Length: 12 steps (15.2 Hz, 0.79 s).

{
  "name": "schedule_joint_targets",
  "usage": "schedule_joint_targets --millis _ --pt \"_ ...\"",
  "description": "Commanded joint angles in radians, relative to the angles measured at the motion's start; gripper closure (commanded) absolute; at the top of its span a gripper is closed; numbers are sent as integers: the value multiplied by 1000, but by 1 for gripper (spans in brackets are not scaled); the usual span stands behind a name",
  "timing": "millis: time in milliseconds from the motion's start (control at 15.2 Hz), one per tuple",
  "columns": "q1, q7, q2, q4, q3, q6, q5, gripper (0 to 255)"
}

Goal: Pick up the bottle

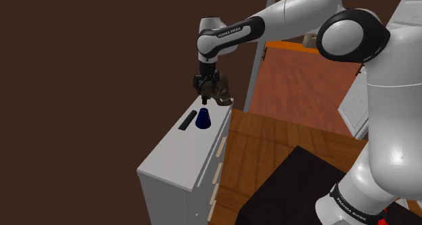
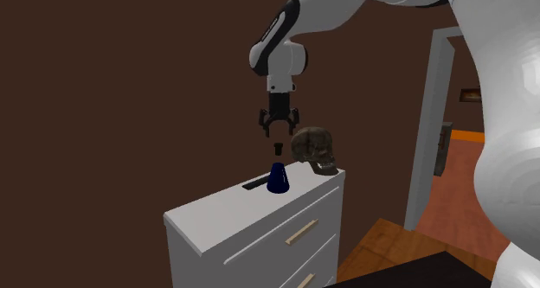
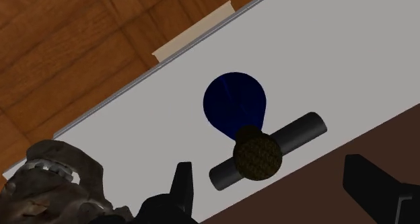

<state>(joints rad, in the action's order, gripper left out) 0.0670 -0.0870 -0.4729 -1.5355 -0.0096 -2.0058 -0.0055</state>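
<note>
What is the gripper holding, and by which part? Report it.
Nothing. The gripper hangs open above the blue bottle, not touching it.

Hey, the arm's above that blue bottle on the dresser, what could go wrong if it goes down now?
1. The open claw hangs over the bottle; its cone-shaped body may slip from the grip.
2. The black cylinder lies beside the bottle and could get knocked off the dresser.
3. The skull stands close by; the claw might clip it.

Gripper (image 1: 204,98) hangs above the blue bottle (image 1: 202,120) (black rod (image 1: 187,120) beside it) on a white dresser (image 1: 169,164)
</note>
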Motion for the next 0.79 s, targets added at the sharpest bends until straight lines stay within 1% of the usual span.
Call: schedule_joint_targets --millis 0,330,462,528,726 --pt "1 0 -14 -5 0 -20 0 0" --pt "1 -1 -42 -38 0 -81 0 0" --pt "1 -1 -42 -38 0 -81 0 0" --pt "1 -1 -40 -42 0 -83 0 255" --pt "1 -1 -40 -41 0 -82 0 255"
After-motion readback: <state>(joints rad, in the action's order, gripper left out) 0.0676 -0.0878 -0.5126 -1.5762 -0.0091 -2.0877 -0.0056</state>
